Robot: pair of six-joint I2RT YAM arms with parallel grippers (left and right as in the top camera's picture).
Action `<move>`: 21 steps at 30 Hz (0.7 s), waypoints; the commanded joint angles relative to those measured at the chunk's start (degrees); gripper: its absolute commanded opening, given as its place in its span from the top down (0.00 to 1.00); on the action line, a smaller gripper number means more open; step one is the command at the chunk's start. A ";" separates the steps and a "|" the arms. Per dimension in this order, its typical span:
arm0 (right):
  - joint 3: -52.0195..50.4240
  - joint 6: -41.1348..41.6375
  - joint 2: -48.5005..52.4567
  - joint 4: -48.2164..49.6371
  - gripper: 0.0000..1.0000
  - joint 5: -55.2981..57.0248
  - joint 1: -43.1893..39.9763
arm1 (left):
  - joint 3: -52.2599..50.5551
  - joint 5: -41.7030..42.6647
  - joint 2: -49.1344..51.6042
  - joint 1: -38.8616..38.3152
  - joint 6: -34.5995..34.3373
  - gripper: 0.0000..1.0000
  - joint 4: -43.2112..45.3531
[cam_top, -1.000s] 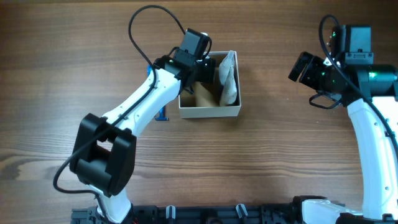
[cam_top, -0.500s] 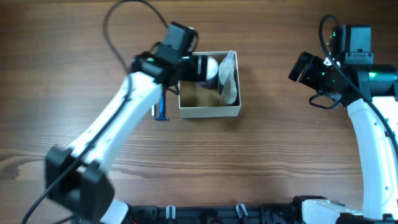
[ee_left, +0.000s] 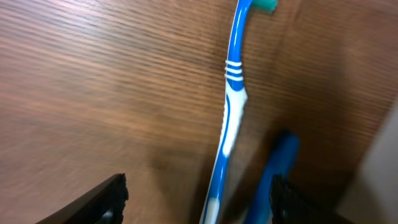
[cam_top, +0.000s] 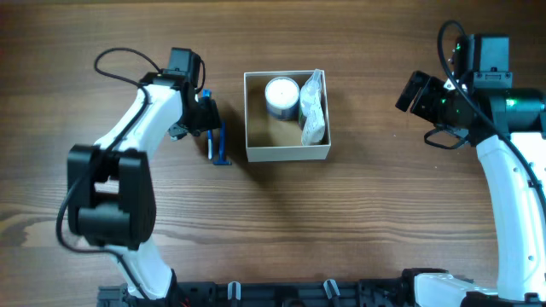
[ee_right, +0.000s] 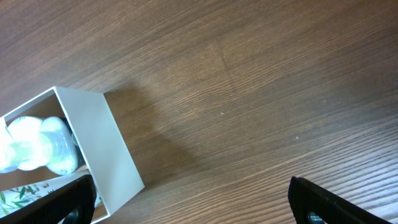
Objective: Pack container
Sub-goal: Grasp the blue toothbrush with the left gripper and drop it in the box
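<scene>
While it sits mid-desk toward the far edge, the cardboard box (cam_top: pixel 287 154) looks light, stiff yet crushable, best gripped by one wall. Just left lies a toothbrush (ee_left: pixel 230 106), under the left gripper (cam_top: pixel 207 115), fingers spread. Bare wood separates the box from the right gripper (cam_top: pixel 414 92), fingers apart, empty.

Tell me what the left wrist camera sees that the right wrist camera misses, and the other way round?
Only the left wrist view: a blue-and-white toothbrush lying on the table, with a second blue item beside it, too blurred to name. Only the right wrist view: a corner of the white-walled container with pale items inside. Both: the same brown wooden table.
</scene>
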 commanded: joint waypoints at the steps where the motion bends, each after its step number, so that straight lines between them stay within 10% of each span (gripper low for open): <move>1: 0.66 1.07 0.46 0.17 0.00 -0.50 -0.17 | -0.33 1.90 4.07 0.24 0.04 0.27 1.97; 5: 0.66 1.07 0.46 0.17 0.00 -0.50 -0.17 | -0.33 -0.20 5.27 0.24 0.07 0.38 3.21; 13: 0.66 1.05 0.46 0.17 0.00 -0.50 -0.17 | -0.31 -4.81 5.20 0.24 1.81 0.96 4.17; 21: 0.66 1.07 0.46 0.17 0.00 -0.50 -0.17 | 7.37 -4.76 -6.36 -0.55 6.08 0.96 -7.48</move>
